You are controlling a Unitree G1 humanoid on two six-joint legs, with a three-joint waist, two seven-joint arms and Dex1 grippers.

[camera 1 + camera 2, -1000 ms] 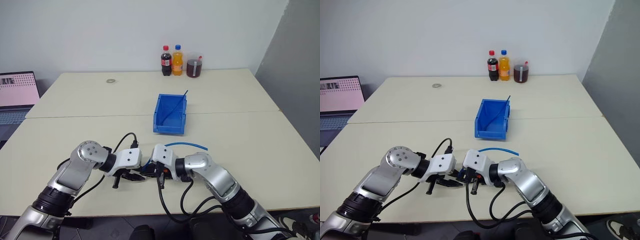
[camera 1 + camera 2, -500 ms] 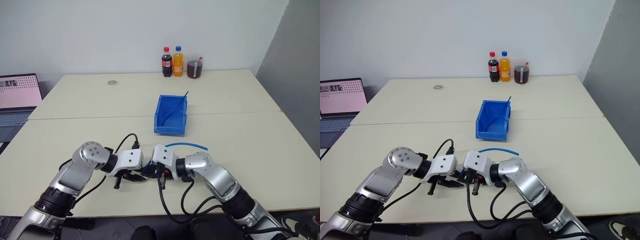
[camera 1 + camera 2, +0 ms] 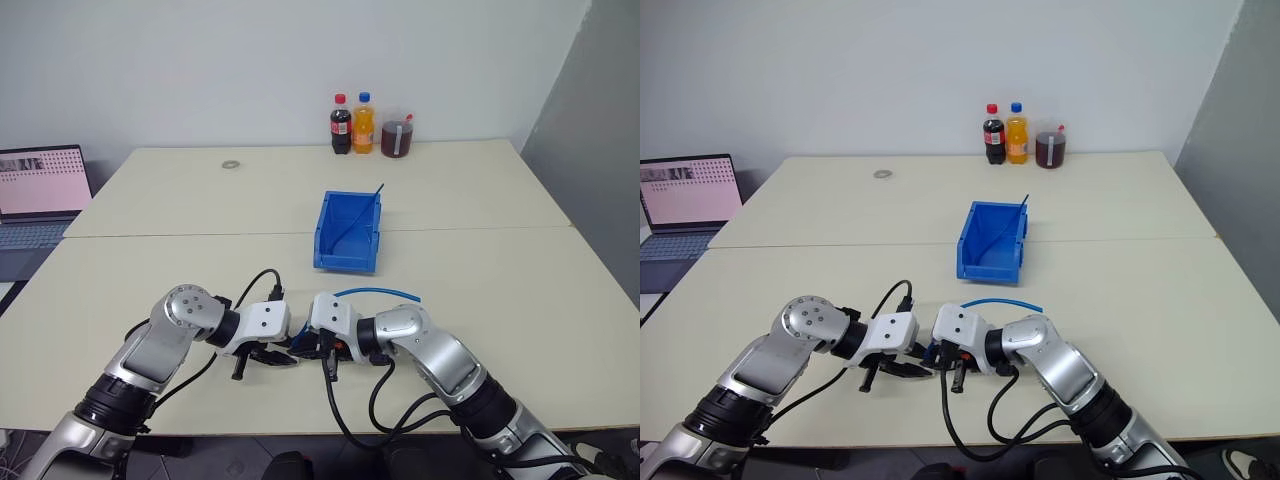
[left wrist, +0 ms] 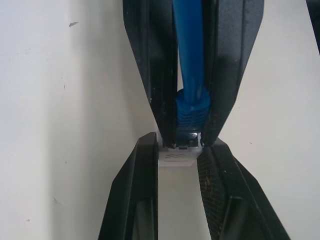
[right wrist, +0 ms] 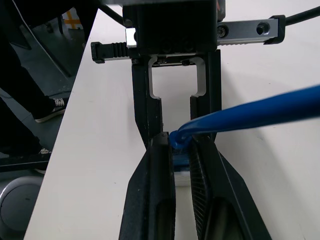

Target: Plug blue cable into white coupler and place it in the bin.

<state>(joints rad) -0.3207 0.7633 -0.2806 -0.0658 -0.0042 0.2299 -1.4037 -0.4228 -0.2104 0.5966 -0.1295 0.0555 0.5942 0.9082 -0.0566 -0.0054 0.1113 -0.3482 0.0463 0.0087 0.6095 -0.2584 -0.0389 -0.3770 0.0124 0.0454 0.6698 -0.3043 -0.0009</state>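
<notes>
Both grippers meet tip to tip near the front edge of the pale beige desk, about mid-width.

Left gripper: black fingers clenched on the tiny white boxy plastic coupler, which sits right at the fingertips, one finger on each side.

Right gripper: fingers clenched on the thin light-blue flexible cable just behind its plug end. In the left wrist view the plug's blue boot sits between the right fingers and butts against the coupler's socket face; can't tell whether it is fully seated.

The rest of the cable arcs out from the right gripper across the desk toward the right edge, free end lying flat.

Small bright-blue plastic rectangular bin sits mid-desk, well apart from both grippers, a thin dark rod leaning inside it.
</notes>
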